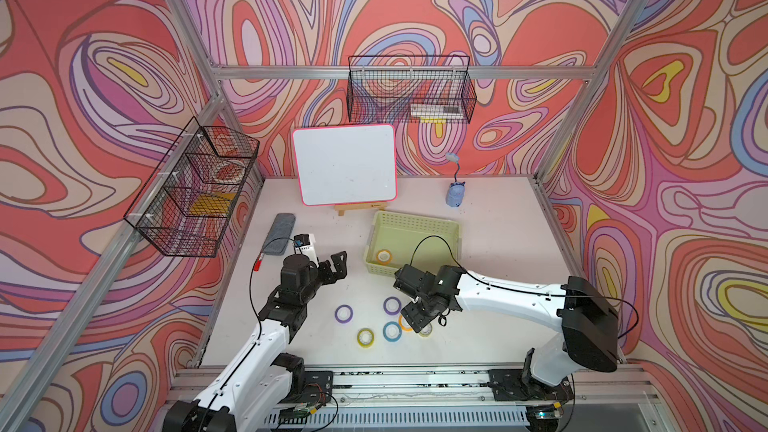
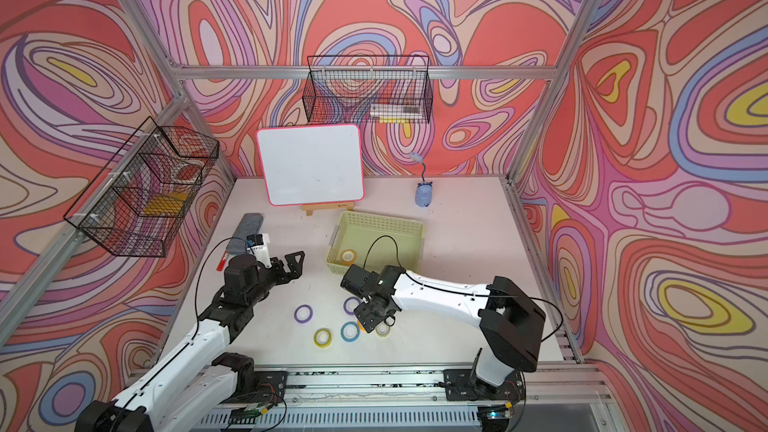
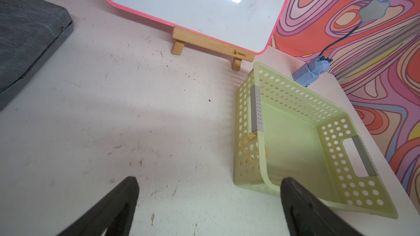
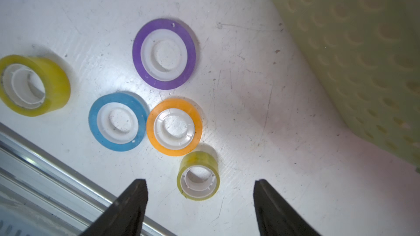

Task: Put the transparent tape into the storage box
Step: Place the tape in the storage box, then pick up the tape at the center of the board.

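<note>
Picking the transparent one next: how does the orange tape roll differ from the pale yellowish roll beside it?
The orange roll is strongly tinted; the pale roll is nearly clear, faintly yellow-green. The orange roll looks wider across than the pale roll. The pale roll lies nearest the open right gripper, the orange roll beyond it. Both lie flat, with white cores.

Tape roll [image 1: 383,256] inside storage box [image 1: 419,223]

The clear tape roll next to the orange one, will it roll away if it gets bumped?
Probably not: the clear tape roll lies flat, hole up, so it should slide rather than roll. Its hard white core suggests it stays stiff when squeezed.
</note>
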Robot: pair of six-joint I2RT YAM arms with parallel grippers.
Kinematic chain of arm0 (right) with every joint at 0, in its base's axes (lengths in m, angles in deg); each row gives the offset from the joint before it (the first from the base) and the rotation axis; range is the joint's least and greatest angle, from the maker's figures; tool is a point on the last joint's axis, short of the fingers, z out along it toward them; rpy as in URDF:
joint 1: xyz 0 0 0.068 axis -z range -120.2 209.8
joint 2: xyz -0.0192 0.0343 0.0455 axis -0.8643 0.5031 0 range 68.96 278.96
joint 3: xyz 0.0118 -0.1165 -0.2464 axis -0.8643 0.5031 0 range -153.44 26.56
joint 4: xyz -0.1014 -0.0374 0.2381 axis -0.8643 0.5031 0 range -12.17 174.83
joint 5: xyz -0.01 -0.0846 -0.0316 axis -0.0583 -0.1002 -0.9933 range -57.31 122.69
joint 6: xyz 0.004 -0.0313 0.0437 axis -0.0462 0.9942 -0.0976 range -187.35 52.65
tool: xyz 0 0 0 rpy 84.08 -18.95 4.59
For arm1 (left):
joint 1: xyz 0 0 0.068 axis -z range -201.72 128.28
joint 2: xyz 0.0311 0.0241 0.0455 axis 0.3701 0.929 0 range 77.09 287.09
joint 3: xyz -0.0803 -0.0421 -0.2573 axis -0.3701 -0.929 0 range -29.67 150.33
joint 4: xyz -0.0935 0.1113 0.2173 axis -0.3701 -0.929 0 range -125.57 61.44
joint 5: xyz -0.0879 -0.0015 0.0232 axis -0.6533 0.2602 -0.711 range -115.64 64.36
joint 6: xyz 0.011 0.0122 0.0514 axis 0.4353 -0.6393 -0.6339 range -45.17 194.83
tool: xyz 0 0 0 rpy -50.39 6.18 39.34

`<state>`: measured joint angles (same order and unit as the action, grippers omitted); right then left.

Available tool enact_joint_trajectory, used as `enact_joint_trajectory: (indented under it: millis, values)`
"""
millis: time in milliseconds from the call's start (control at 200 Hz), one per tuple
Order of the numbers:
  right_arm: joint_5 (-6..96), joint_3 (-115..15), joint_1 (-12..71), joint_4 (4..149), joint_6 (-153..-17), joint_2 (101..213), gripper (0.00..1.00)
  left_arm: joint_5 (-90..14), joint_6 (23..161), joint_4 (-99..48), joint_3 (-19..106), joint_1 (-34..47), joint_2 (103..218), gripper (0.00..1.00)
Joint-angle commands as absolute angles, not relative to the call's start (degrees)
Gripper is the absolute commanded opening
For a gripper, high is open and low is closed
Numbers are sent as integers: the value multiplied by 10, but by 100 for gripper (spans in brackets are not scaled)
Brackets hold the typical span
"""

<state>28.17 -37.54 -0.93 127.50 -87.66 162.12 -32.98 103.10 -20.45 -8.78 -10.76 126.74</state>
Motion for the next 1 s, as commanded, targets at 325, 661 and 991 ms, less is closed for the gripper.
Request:
enact_joint_trajectory:
  millis: [325, 661, 991]
  values:
    - [302, -369, -14, 1238, -830, 1678, 76, -325, 1020, -213, -93, -106, 1266, 99]
    - [321, -369, -14, 1223, -825, 1701, 76, -325, 1021, -212, -93, -106, 1267, 99]
    - [326, -370, -14, 1214, -824, 1735, 76, -326, 1021, -211, -93, -106, 1268, 99]
